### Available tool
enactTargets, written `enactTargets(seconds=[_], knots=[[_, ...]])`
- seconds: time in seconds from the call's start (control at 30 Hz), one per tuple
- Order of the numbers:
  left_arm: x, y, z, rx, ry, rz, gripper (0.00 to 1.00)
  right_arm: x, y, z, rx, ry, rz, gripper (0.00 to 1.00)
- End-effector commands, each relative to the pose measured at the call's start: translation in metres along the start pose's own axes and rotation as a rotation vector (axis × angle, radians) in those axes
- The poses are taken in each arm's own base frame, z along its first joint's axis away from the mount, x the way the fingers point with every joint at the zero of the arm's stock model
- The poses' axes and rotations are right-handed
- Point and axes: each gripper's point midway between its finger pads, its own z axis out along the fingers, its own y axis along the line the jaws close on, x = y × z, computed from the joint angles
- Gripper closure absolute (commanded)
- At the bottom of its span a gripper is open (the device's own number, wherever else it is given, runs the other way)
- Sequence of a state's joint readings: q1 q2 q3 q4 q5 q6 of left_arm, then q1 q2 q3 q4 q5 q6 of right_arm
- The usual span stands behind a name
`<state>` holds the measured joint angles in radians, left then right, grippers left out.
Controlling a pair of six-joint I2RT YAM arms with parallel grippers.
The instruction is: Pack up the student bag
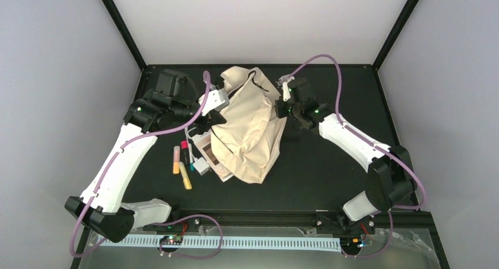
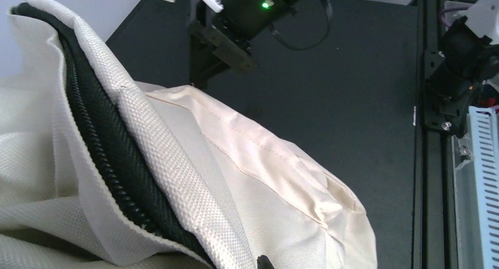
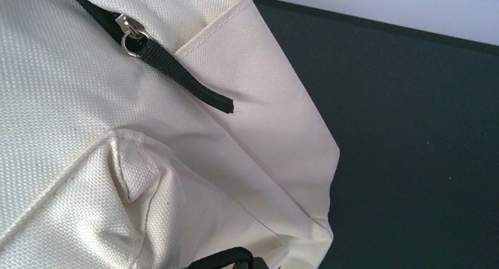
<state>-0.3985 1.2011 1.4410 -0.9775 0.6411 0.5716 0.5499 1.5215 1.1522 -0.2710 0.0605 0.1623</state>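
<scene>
Grey walls enclose a black table (image 1: 329, 163) where the cream student bag (image 1: 250, 133) lies crumpled at centre. The left arm stretches up from its near-left base, elbow bent outward, and sets the left gripper (image 1: 213, 119) against the bag's left edge. The right arm doubles back from the near-right base, and the right gripper (image 1: 283, 110) meets the bag's right side. Neither wrist camera shows its own fingers clearly, so whether either pair is closed on the fabric cannot be told. The bag's dark zipper (image 2: 100, 145) runs through the left wrist view, and a metal zip pull (image 3: 130, 30) shows in the right. An orange highlighter (image 1: 176, 161) and a yellow highlighter (image 1: 185, 177) lie just left of the bag, near a booklet (image 1: 210, 153) partly under it.
</scene>
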Motion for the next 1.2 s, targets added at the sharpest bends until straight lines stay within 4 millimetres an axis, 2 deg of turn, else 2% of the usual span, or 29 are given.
enactTargets(seconds=[0.0,0.1,0.23,0.27,0.33,0.4,0.47,0.53,0.73,0.83,0.9,1.07,1.17], knots=[[-0.026,-0.038,-0.031,0.117,-0.093,0.074,0.98,-0.003,-0.049,0.010,0.142,0.009,0.034,0.99],[-0.027,-0.042,-0.028,0.150,-0.097,0.066,0.98,-0.010,-0.048,0.011,0.134,0.002,0.032,0.99],[-0.030,-0.054,-0.030,0.197,-0.109,0.080,0.98,-0.038,-0.049,0.001,0.104,-0.057,0.040,0.99],[-0.033,-0.056,-0.030,0.208,-0.118,0.074,0.98,-0.044,-0.041,-0.002,0.064,-0.076,0.019,0.99],[-0.037,-0.059,-0.026,0.228,-0.138,0.061,0.98,-0.057,-0.012,-0.010,-0.077,-0.138,-0.023,0.99],[-0.042,-0.059,-0.018,0.248,-0.151,0.046,0.98,-0.061,0.012,-0.014,-0.177,-0.168,-0.061,0.99],[-0.047,-0.062,-0.015,0.291,-0.168,0.037,0.98,-0.060,0.019,-0.011,-0.210,-0.154,-0.053,0.99],[-0.055,-0.073,-0.019,0.353,-0.190,0.033,0.99,-0.058,0.011,-0.003,-0.172,-0.140,-0.043,0.99],[-0.068,-0.117,-0.042,0.493,-0.239,0.082,0.98,-0.051,-0.034,0.028,-0.087,-0.105,0.066,0.99],[-0.067,-0.135,-0.058,0.575,-0.260,0.116,0.98,-0.059,-0.048,0.028,-0.057,-0.114,0.094,0.99],[-0.063,-0.140,-0.065,0.571,-0.255,0.134,0.98,-0.065,-0.058,0.022,-0.047,-0.126,0.111,0.99],[-0.060,-0.134,-0.066,0.520,-0.232,0.122,0.98,-0.059,-0.084,0.016,0.007,-0.103,0.117,0.99],[-0.061,-0.113,-0.052,0.424,-0.200,0.097,0.98,-0.050,-0.080,0.011,-0.012,-0.092,0.105,0.99]])
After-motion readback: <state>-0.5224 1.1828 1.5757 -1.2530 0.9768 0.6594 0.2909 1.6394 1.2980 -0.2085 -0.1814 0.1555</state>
